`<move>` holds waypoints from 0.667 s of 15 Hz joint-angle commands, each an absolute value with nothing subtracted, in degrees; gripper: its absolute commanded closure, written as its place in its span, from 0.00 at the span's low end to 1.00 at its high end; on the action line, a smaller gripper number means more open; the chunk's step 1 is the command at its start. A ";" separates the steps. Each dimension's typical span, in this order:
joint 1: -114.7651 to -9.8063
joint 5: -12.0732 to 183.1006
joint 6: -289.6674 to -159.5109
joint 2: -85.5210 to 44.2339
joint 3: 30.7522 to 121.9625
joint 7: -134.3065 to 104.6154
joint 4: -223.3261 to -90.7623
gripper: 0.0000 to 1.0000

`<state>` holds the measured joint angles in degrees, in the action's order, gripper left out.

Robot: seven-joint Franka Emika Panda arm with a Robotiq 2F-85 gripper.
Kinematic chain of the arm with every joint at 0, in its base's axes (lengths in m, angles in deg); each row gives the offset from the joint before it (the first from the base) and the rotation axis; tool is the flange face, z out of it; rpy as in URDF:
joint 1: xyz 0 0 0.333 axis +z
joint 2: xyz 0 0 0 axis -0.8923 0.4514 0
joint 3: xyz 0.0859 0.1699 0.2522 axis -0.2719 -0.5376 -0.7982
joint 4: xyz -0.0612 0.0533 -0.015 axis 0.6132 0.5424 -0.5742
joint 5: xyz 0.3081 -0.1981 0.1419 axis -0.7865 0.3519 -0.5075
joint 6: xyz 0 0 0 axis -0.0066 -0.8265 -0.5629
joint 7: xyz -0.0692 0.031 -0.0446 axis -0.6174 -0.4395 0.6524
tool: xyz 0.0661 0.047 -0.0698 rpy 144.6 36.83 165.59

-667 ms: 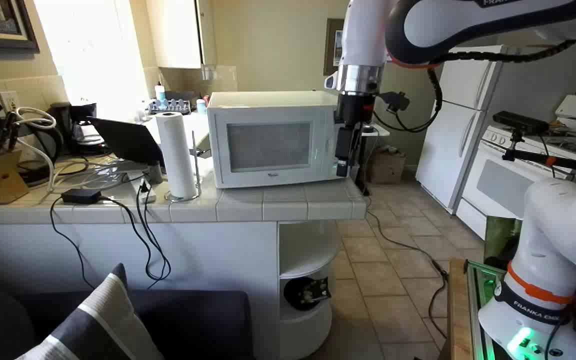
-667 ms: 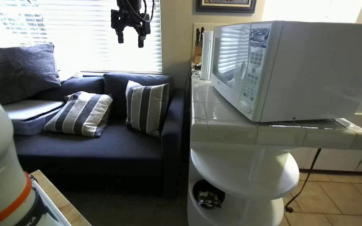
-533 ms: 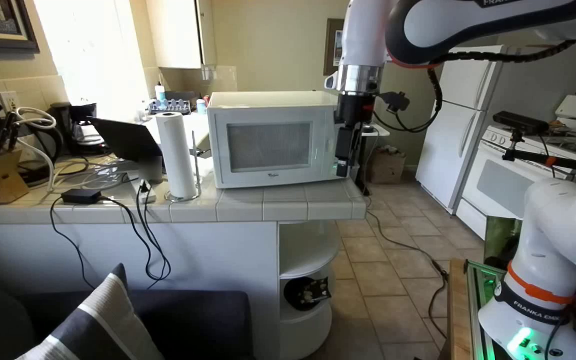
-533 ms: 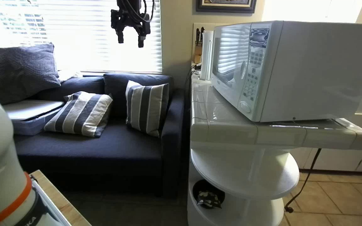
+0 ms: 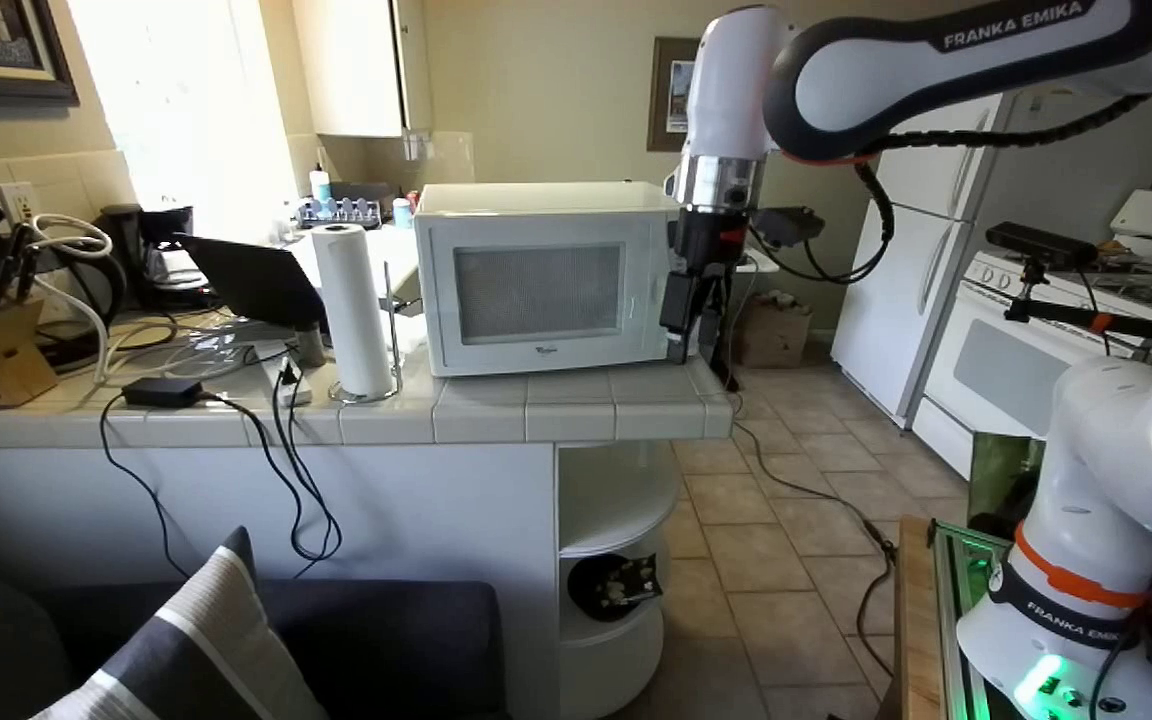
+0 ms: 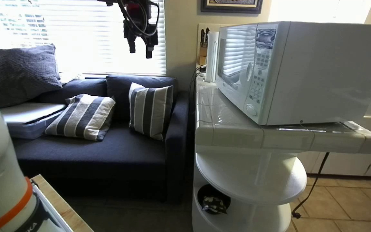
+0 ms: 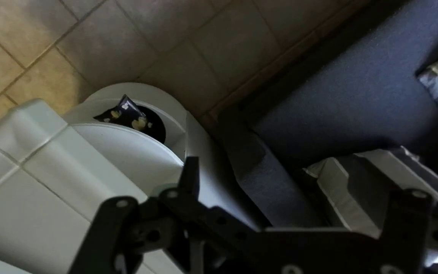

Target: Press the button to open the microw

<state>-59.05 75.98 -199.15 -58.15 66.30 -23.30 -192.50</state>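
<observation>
The white microwave (image 5: 536, 290) stands on the tiled counter with its door shut, and it also shows in an exterior view (image 6: 327, 74). Its keypad panel (image 6: 259, 77) is on the front, with a round button (image 6: 251, 110) at the bottom. My gripper (image 6: 141, 54) is open and empty, its fingers pointing down, apart from the microwave's front. In an exterior view the gripper (image 5: 693, 347) overlaps the microwave's right front edge and hides most of the panel. In the wrist view the gripper's fingers (image 7: 302, 182) are wide apart with nothing between them; the microwave is not recognisable there.
The tiled counter (image 5: 576, 420) ends below the microwave, with rounded shelves (image 6: 253, 177) under it. A paper towel roll (image 5: 354, 310) stands beside the microwave. A dark sofa (image 6: 118, 151) with striped pillows (image 6: 151, 109) lies in front of the counter.
The arm has lowered and the gripper has tilted and turned a little. It sits lower in both exterior views and slightly closer to the microwave in the picture. The microwave has not moved.
</observation>
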 commanded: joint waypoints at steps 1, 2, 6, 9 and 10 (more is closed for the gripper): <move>-61.87 76.53 -209.13 -61.73 65.85 -31.25 -203.58 0.00; -62.95 77.36 -212.10 -62.86 66.06 -32.80 -206.84 0.00; -68.26 82.89 -220.69 -66.10 65.45 -40.71 -216.17 0.34; -73.28 88.55 -223.62 -68.48 64.62 -47.20 -219.94 0.58; -74.92 90.61 -224.17 -69.39 64.38 -49.21 -220.44 0.67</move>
